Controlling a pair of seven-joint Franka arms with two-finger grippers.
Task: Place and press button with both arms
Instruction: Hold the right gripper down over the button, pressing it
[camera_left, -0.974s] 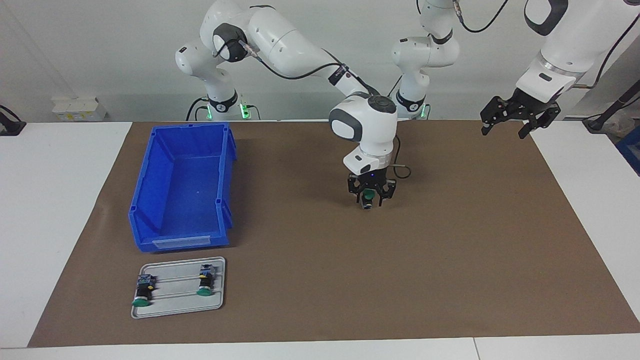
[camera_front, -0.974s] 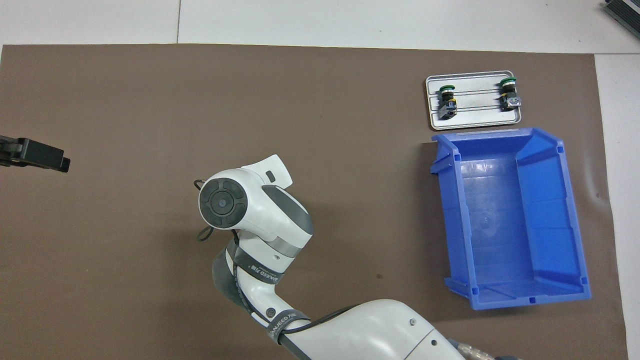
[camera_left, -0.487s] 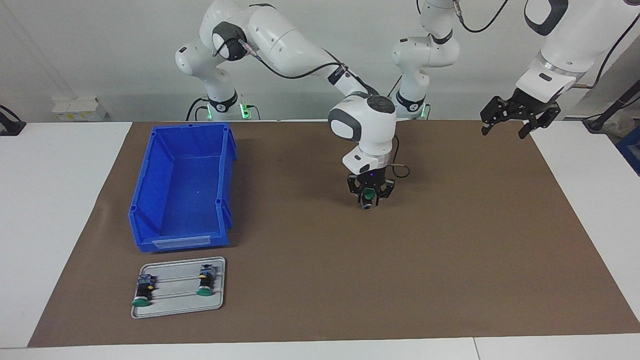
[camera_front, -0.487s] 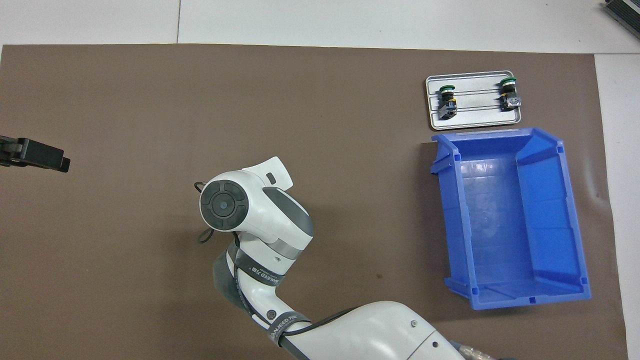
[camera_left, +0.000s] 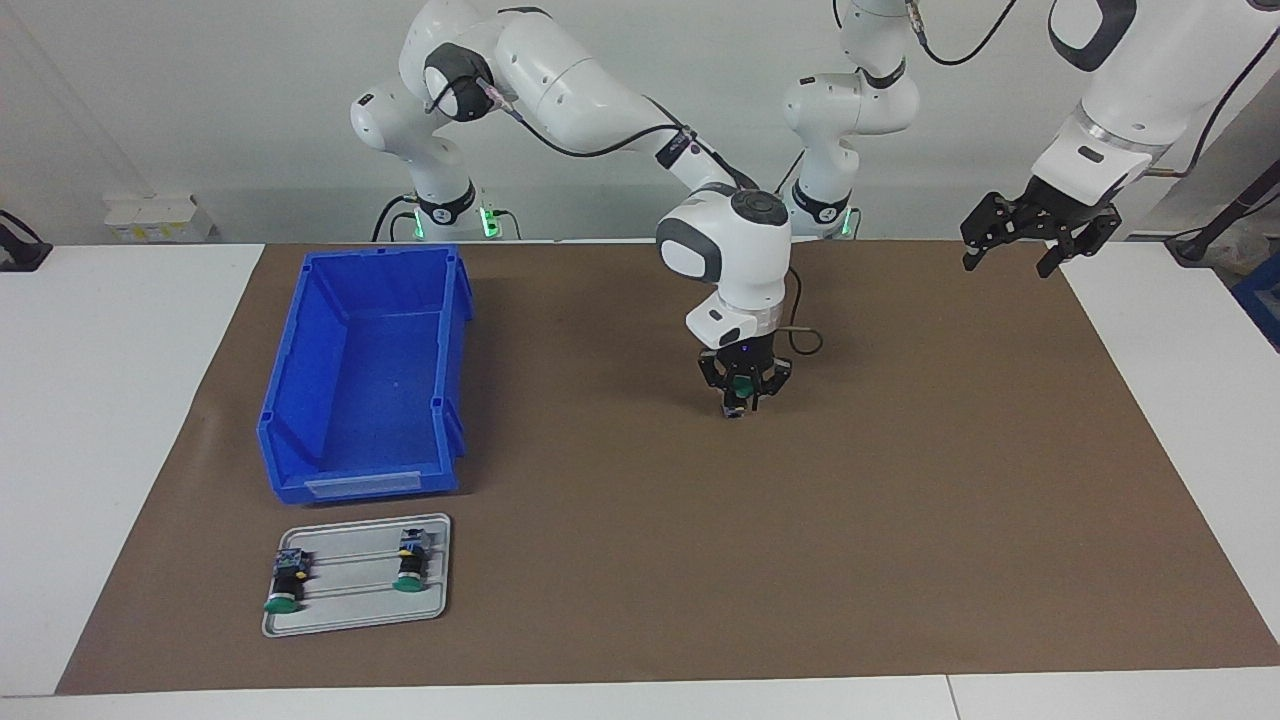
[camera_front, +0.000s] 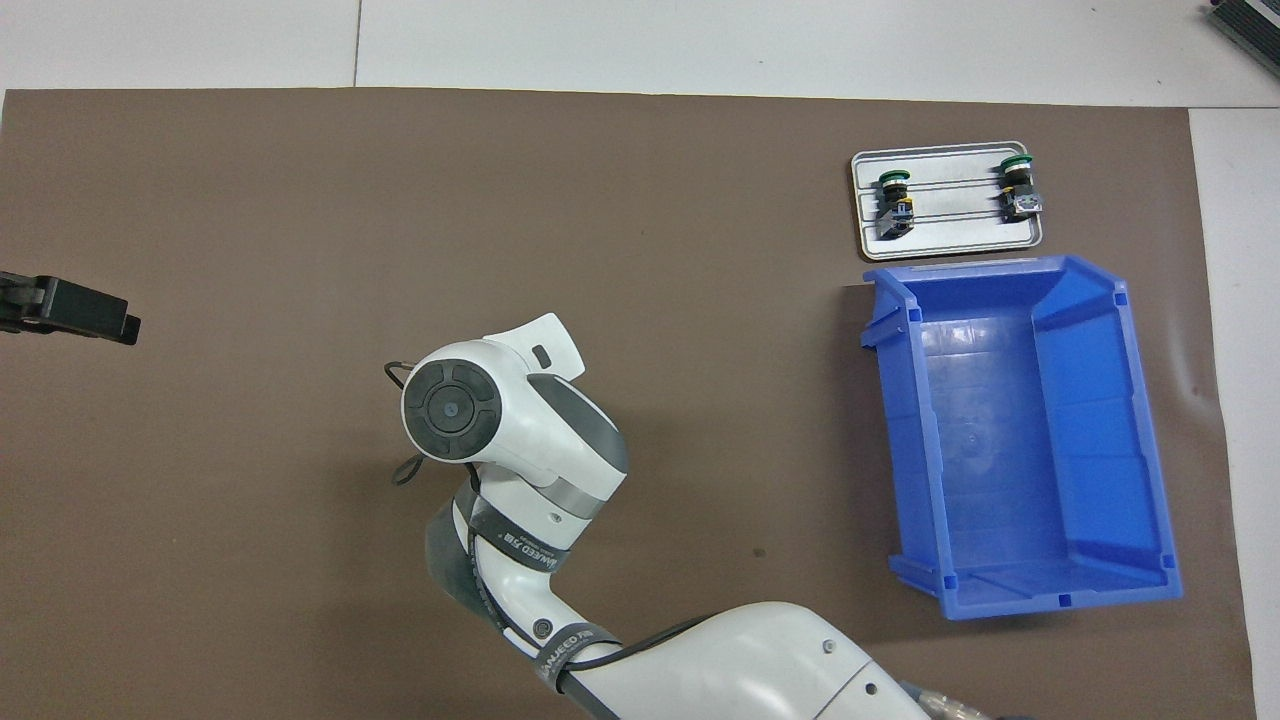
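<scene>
Green-capped, the button (camera_left: 739, 389) sits pinched between the fingers of the right gripper (camera_left: 742, 392), which points straight down over the middle of the brown mat (camera_left: 900, 520); the button's lower end looks to be at or just above the mat, and I cannot tell whether it touches. In the overhead view the right arm's white wrist (camera_front: 490, 415) covers both gripper and button. This arm stretches in from its base, past the blue bin (camera_left: 365, 375). The left gripper (camera_left: 1035, 235) hangs in the air over the mat's side at the left arm's end of the table, about midway along it, its fingers spread apart and holding nothing; that arm waits. In the overhead view only a dark piece of it (camera_front: 70, 310) shows at the edge. The bin stands on the mat toward the right arm's end, with nothing visible inside. Just beside it, farther from the robots, lies a small metal tray (camera_left: 440, 600) carrying two more green-capped buttons lying on their sides, one with a yellow ring (camera_left: 283, 582) and the other (camera_left: 410, 560) next to it, set apart from each other.
</scene>
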